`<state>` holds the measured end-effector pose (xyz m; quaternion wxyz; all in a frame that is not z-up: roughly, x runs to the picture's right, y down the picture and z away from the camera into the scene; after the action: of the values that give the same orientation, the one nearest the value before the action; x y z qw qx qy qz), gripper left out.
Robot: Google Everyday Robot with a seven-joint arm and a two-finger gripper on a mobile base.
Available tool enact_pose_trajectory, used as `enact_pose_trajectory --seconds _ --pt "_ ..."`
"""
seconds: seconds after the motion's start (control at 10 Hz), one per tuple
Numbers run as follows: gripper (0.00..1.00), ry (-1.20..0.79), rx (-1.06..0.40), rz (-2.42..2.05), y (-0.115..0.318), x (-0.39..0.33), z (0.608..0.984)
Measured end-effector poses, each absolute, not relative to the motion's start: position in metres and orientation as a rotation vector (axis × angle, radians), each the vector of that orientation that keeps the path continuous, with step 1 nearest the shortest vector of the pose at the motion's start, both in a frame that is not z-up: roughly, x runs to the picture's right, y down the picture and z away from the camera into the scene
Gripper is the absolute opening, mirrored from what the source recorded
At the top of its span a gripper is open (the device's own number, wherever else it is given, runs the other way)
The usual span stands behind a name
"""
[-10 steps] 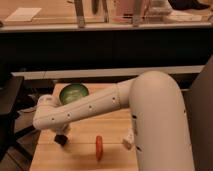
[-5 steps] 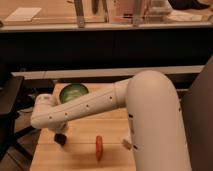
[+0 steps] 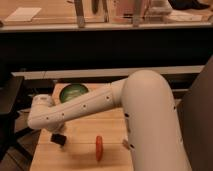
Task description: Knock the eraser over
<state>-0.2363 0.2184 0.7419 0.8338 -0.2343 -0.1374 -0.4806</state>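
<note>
Looking down on a light wooden table (image 3: 80, 150), we see the robot's white arm (image 3: 100, 102) sweep from the large rounded shoulder housing at right across to the left side of the tabletop. The arm's wrist end (image 3: 41, 112) turns downward near the table's left edge, and the gripper (image 3: 58, 138) sits just below it, low over the wood. We cannot tell from this view how the gripper's hand is set, nor whether it is grasping anything. The small dark block above the left part of the table is the gripper itself; we cannot make out the eraser clearly, nor tell whether it is upright or lying flat.

Beyond the arm, toward the far edge of the table, we note a green bowl (image 3: 73, 92), partly hidden by the forearm that crosses in front of it. A red chili (image 3: 99, 148) lies on the wood to the right of the gripper, near but apart from it, with its long axis running toward the camera. A small pale piece (image 3: 125, 144) shows at the edge of the shoulder housing, mostly covered by it. Behind the table we see a dark counter front and a brown shelf (image 3: 60, 15) carrying a flat white sheet (image 3: 22, 13).
</note>
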Motion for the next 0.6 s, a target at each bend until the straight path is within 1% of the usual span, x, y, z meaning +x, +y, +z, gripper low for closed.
enact_pose_trajectory --seconds 0.6 --pt "0.0 -0.288 -0.475 -1.033 0.2157 -0.2416 0.742"
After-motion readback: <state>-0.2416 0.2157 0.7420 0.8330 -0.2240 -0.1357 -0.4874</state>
